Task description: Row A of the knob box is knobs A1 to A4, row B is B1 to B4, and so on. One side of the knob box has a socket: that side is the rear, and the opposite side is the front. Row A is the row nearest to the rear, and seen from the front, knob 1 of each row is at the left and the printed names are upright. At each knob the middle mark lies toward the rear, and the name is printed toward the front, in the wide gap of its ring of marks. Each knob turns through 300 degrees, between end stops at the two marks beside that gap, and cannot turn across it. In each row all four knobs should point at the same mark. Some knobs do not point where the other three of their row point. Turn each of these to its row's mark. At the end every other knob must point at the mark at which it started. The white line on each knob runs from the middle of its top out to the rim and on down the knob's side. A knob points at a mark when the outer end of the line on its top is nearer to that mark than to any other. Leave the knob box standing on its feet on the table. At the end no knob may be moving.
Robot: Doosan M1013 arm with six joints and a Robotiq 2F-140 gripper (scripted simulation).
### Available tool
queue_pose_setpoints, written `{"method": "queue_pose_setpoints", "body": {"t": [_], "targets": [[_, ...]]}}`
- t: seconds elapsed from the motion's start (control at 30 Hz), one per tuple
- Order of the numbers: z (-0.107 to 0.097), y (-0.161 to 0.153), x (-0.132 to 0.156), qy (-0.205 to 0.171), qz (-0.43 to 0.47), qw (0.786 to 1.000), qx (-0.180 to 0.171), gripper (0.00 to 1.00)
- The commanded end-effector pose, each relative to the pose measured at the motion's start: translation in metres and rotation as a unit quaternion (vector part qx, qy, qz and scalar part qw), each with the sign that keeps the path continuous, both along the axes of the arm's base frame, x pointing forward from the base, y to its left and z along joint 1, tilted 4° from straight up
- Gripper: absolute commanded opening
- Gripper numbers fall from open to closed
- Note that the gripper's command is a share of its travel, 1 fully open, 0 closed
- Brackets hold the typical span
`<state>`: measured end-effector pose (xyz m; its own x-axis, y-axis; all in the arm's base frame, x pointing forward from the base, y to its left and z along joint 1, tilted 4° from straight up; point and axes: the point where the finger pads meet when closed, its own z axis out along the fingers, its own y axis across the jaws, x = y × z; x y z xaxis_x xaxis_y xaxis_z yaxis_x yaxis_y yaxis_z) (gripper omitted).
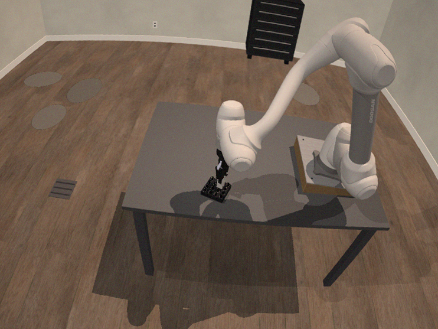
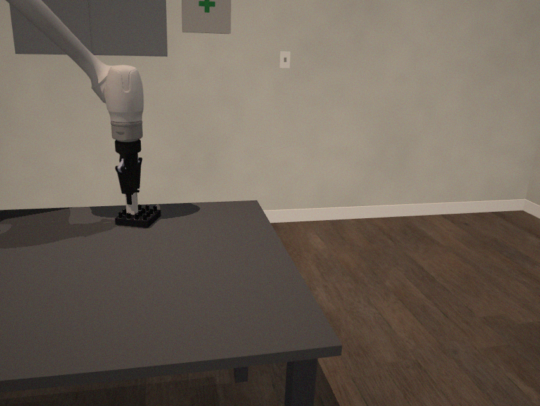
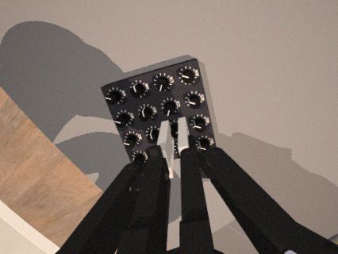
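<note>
The black knob box (image 1: 216, 188) stands on its feet on the dark table, near the front edge in the top view. It also shows in the exterior view (image 2: 137, 216) and in the wrist view (image 3: 159, 108), with white lines on its knobs. My gripper (image 1: 219, 179) (image 2: 132, 205) points straight down onto the box. In the wrist view its two pale fingertips stand close together on either side of one knob in the near half of the box. The fingers hide most of that knob, and its name is not readable.
The arm's base sits on a wooden plate (image 1: 318, 167) at the table's right end. The table's front edge (image 1: 253, 219) is close to the box. A black drawer cabinet (image 1: 274, 26) stands by the far wall.
</note>
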<state>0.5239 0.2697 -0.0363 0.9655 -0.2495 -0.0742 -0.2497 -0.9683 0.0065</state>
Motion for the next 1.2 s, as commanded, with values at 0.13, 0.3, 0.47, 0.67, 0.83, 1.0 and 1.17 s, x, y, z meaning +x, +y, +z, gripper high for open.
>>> {"method": "queue_pose_setpoints", "body": {"t": [0.13, 0.3, 0.47, 0.67, 0.83, 1.0, 1.17], "targets": [[0.0001, 0.0, 0.0, 0.0, 0.0, 1.0, 0.0, 0.05], [0.0001, 0.0, 0.0, 0.0, 0.0, 1.0, 0.0, 0.05], [0.0001, 0.0, 0.0, 0.0, 0.001, 1.0, 0.0, 0.05], [0.0001, 0.0, 0.0, 0.0, 0.008, 1.0, 0.001, 0.05], [0.0001, 0.0, 0.0, 0.0, 0.015, 1.0, 0.001, 0.05], [0.0001, 0.0, 0.0, 0.0, 0.033, 0.999, 0.003, 0.05], [0.0001, 0.0, 0.0, -0.001, 0.06, 0.998, 0.004, 0.05]]}}
